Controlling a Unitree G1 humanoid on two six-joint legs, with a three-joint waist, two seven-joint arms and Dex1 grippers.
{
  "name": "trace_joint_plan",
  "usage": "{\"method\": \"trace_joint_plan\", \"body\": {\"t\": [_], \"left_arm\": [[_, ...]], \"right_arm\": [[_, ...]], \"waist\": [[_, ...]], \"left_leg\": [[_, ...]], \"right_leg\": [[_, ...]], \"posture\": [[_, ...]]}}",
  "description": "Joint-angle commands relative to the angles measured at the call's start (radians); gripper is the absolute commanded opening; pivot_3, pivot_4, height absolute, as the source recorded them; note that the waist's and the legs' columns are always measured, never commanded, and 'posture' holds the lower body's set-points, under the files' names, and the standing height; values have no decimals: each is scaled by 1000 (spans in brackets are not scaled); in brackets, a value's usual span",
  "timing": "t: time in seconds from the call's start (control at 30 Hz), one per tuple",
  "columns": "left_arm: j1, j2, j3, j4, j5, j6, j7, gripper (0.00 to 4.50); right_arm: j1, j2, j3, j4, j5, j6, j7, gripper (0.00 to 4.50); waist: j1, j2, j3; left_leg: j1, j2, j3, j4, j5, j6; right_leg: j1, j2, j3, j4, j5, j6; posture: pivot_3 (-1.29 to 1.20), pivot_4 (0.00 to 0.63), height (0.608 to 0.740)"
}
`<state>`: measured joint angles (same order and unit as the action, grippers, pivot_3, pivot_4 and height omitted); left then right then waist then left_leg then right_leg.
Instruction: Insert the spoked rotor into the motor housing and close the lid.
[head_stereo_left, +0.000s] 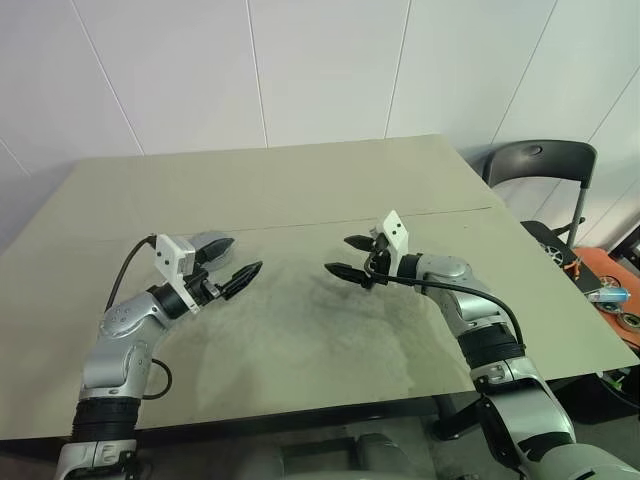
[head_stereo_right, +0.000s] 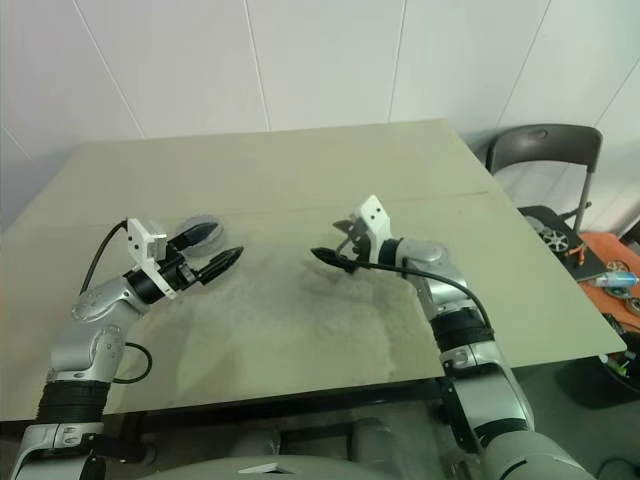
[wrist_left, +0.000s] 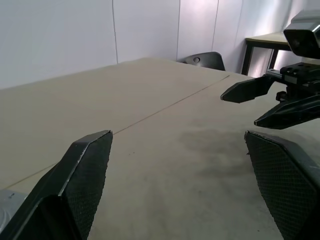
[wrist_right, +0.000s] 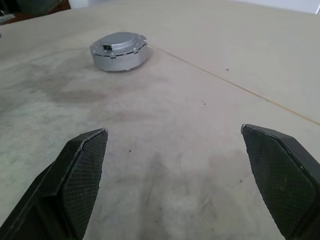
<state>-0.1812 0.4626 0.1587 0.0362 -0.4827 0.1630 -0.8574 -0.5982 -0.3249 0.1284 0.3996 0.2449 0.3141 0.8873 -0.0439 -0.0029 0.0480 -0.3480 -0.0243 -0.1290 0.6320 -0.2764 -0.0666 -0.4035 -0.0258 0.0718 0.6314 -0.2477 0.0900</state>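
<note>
Over the middle of the table (head_stereo_left: 300, 190), the left gripper (head_stereo_left: 232, 262) and right gripper (head_stereo_left: 352, 257) both hover spread and empty, while the motor housing (wrist_right: 119, 50) sits left of centre with its grey lid on, so the task looks finished.

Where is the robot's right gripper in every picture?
Left eye view: right gripper mid-table, right of centre.
Right eye view: same spot.
Left wrist view: across the table, facing the camera.
Right wrist view: its own open fingers.
Shared landmark: table seam.
</note>
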Motion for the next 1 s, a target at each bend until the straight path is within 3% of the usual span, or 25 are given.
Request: {"method": "trace_joint_plan", "body": {"t": [0.03,1.0], "left_arm": [[-18,8,4,-45,0,1,9,4500],[5,13,-17,-94,20,23,38,4500]], "right_arm": [[-36,3,-23,-2,3,-27,5,4478],[-71,3,-37,69,-21,-64,11,4478]], "waist": [[0,0,0],[0,0,0]], "left_leg": [[0,0,0,0,0,0],[0,0,0,0,0,0]], "right_leg": [[0,0,0,0,0,0],[0,0,0,0,0,0]], "posture": [[0,0,740],[0,0,740]]}}
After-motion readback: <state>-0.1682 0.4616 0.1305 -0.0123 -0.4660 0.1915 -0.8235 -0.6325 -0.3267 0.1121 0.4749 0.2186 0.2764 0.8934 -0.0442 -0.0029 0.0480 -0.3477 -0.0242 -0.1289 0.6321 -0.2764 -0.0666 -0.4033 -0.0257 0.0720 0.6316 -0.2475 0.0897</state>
